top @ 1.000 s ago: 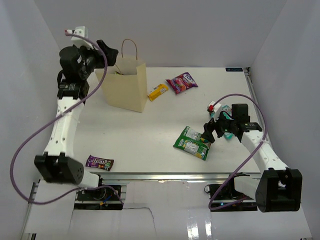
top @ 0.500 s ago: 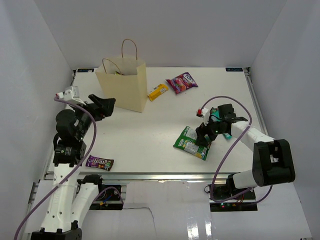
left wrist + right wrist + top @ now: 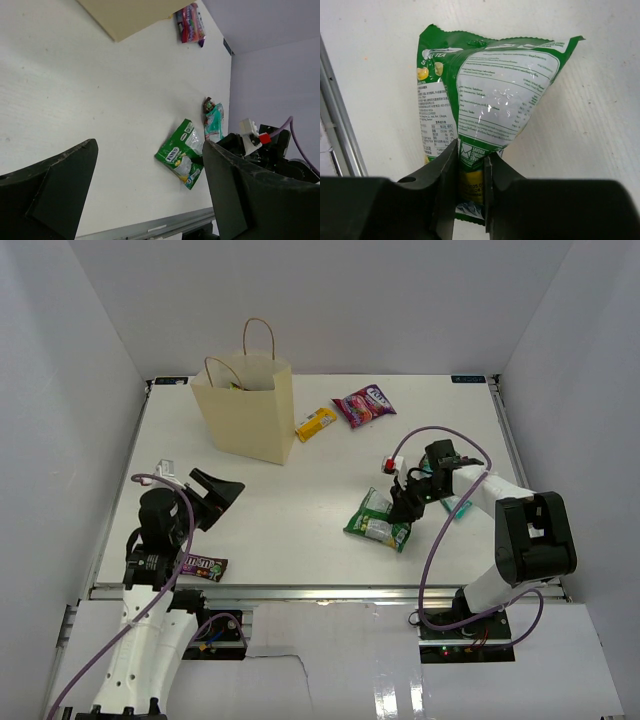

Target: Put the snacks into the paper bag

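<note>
As seen from above, grips one end of the green packet (image 3: 374, 521) with the right claw (image 3: 402, 506) on the counter (image 3: 300, 490) — well apart from the upright paper bag (image 3: 245, 420). Holds the left claw (image 3: 216, 490) wide open. From left wrist: gapes above counter. From right wrist: pinches packet's edge — jaws nearly together.

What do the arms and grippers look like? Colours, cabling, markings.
Left arm and right arm: white links, black joint housings, each trailing a loose purple cable. Left gripper and right gripper: black, blocky, two fingers. Small white connector with a red tip by the right wrist.
</note>
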`<state>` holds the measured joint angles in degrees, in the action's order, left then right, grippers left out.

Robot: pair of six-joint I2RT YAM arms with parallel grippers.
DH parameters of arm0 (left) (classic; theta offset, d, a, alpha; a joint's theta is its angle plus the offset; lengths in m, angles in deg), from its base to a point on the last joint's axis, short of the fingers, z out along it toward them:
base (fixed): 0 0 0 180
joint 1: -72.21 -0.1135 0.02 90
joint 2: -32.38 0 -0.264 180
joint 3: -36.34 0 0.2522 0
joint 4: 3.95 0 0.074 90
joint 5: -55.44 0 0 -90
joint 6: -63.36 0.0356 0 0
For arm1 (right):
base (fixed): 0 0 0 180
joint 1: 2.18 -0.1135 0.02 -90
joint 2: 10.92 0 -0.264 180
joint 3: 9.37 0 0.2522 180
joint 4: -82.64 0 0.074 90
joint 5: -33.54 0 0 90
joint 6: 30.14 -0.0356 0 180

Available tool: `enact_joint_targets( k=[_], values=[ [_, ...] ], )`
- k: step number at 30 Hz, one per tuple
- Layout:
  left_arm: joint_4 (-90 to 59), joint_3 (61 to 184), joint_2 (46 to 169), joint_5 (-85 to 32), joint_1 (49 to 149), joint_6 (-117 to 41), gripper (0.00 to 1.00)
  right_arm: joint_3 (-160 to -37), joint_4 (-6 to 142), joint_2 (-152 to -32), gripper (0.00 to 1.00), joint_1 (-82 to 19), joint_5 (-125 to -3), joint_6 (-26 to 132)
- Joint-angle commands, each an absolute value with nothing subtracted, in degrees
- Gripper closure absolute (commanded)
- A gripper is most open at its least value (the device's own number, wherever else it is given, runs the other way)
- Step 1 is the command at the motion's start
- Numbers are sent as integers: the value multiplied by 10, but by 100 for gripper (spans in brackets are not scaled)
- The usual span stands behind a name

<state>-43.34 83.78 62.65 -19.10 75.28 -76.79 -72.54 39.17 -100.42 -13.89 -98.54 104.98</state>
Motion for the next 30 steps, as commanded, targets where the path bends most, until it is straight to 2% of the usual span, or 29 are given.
enact_joint_targets(
  k=[1, 6, 9, 10, 11, 15, 19, 20, 24, 27, 30],
  values=[
    [-471, 818, 623, -203, 751, -812, 5, -759, 330, -988, 92, -141, -1046, 1107],
    [-478, 816, 616, -208, 751, -817, 5, -856, 317, -971, 92, -150, -1111, 1076],
    [-487, 818, 612, -210, 751, -814, 5, -937, 375, -981, 92, -180, -1106, 978],
    [-492, 822, 610, -216, 751, -814, 5, -973, 436, -983, 92, -203, -1094, 944],
    [-502, 823, 608, -218, 751, -814, 5, -988, 474, -986, 92, -218, -1046, 867],
    [-537, 827, 592, -243, 751, -832, 5, -1106, 605, -1038, 92, -302, -855, 749],
    [-558, 826, 570, -254, 751, -850, 5, -1247, 715, -1124, 92, -392, -650, 710],
    [-562, 825, 566, -255, 751, -853, 5, -1317, 744, -1147, 92, -402, -592, 710],
    [-578, 830, 552, -259, 751, -857, 5, -1500, 793, -1288, 92, -430, -503, 712],
    [-595, 833, 539, -266, 751, -860, 4, -1585, 848, -1354, 92, -446, -472, 739],
    [-612, 831, 526, -279, 751, -873, 4, -1559, 904, -1368, 92, -460, -467, 768]
  ],
)
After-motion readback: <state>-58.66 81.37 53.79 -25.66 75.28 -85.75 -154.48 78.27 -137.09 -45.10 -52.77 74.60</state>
